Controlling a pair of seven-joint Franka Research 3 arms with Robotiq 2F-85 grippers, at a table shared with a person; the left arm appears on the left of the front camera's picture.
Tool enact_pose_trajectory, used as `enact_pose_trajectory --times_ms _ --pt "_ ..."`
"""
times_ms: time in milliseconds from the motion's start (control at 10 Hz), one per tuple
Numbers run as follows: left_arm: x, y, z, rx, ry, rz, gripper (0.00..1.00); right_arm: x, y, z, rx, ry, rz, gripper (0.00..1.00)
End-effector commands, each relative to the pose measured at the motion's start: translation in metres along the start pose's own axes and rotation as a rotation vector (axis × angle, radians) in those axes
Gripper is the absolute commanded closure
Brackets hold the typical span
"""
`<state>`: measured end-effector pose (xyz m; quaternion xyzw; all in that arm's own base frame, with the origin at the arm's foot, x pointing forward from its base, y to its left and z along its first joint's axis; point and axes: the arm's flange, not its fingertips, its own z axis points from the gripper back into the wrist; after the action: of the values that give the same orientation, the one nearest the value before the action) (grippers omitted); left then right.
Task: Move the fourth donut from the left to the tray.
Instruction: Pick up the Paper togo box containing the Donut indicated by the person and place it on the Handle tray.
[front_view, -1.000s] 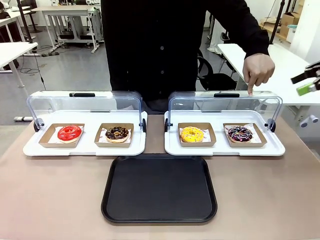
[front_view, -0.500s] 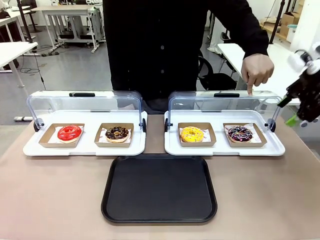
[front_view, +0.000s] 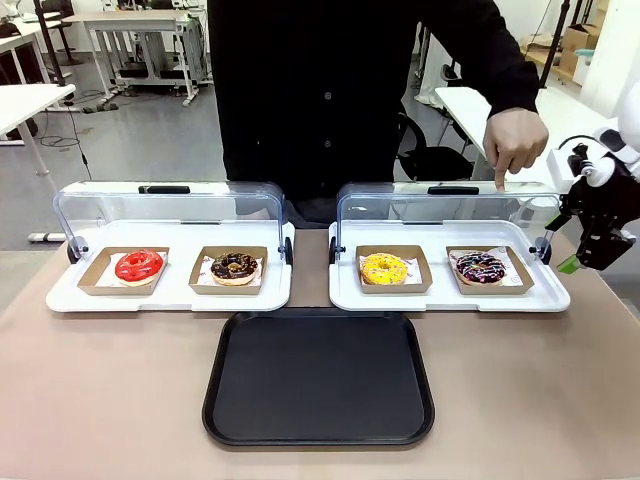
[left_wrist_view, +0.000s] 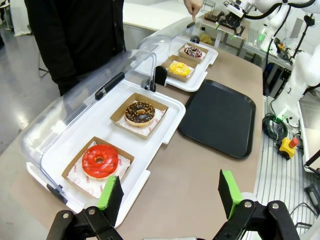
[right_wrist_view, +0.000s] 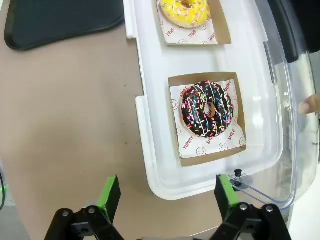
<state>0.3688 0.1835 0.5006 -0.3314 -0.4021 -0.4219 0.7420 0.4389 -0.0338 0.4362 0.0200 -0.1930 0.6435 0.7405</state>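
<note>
Right gripper (right_wrist_view: 167, 197) dropped lower at right edge, jaws wide, empty. We judge fourth donut (right_wrist_view: 207, 108) light, soft, glaze probably smeary; grip cardboard tray (right_wrist_view: 210, 156) rim.

The right end effector (right_wrist_view: 167, 189) is positioned at the right edge of the front view, pointed downward and tilted below its black wrist (front_view: 605, 205). Its jaws are spread fully and nothing is gripped. The left end effector (left_wrist_view: 167, 192) is likewise set with its green-padded fingers (left_wrist_view: 111, 194) wide apart and unloaded.
</note>
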Motion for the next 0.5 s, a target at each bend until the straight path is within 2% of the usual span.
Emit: enact_pose_trajectory --times_ms 0,200,300,400 --pt "0.0 0.001 0.001 -0.004 -0.028 -0.022 0.0 0.002 -0.002 0.002 0.002 0.014 0.013 0.0" --pt "0.0 0.001 0.001 -0.004 -0.028 -0.022 0.0 0.0 0.0 0.0 0.001 0.001 0.004 0.0" --pt "0.0 0.001 0.001 -0.004 -0.028 -0.022 0.0 0.003 -0.004 -0.015 -0.01 0.047 0.026 0.0" --pt "0.0 0.001 0.001 -0.004 -0.028 -0.022 0.0 0.002 -0.008 -0.025 -0.014 0.052 0.039 0.0"
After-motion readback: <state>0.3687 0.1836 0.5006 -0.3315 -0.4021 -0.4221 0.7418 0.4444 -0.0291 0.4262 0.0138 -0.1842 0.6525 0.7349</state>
